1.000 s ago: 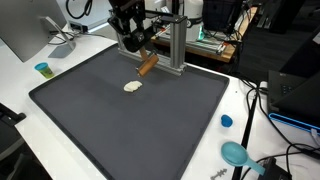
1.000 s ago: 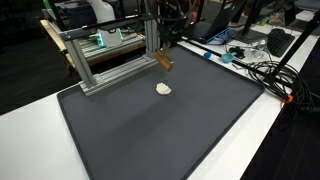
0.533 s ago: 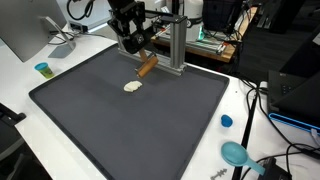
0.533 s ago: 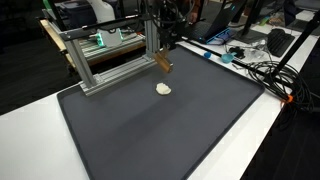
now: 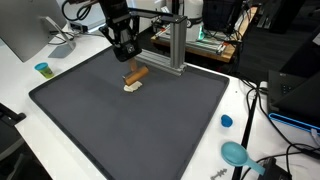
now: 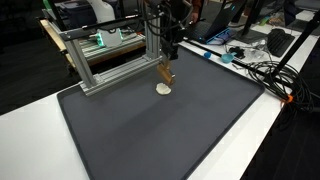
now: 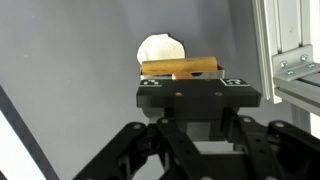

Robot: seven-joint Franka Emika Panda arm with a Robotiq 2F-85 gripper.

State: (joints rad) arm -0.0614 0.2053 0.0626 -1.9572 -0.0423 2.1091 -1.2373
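Arm: the black robot arm reaches down over the far part of the dark mat, close to the metal frame.
Jaws: clamped on the handle of a small brown wooden roller, one on each long side of it. The wrist view shows the roller lying crosswise below them, with both ends staying within the width of the gripper.
Roller: held clear of the mat, not lying on it. In both exterior views it hangs at a slant under the jaws, its lower end pointing at the white lump.
White lump: a small pale, roundish piece lying flat on the mat right below the roller. In the wrist view the roller covers its near edge and the rest shows beyond. Whether the roller's lower end touches it I cannot tell; they are at least very close.
Mat: a big dark grey sheet with a raised black border, covering most of the table. The lump is the only thing lying on it.
Table: white, showing round the edges of the mat.
Metal frame: a silver frame of bars standing at the far edge of the mat, just beside the arm. Part of its base shows at the upper right of the wrist view.
Off the mat: a small blue-green cup on the table near one corner. A blue cap and a teal round thing lie on the opposite side, well apart from the lump.
Cables: a tangle of black leads on the table past the mat's edge.
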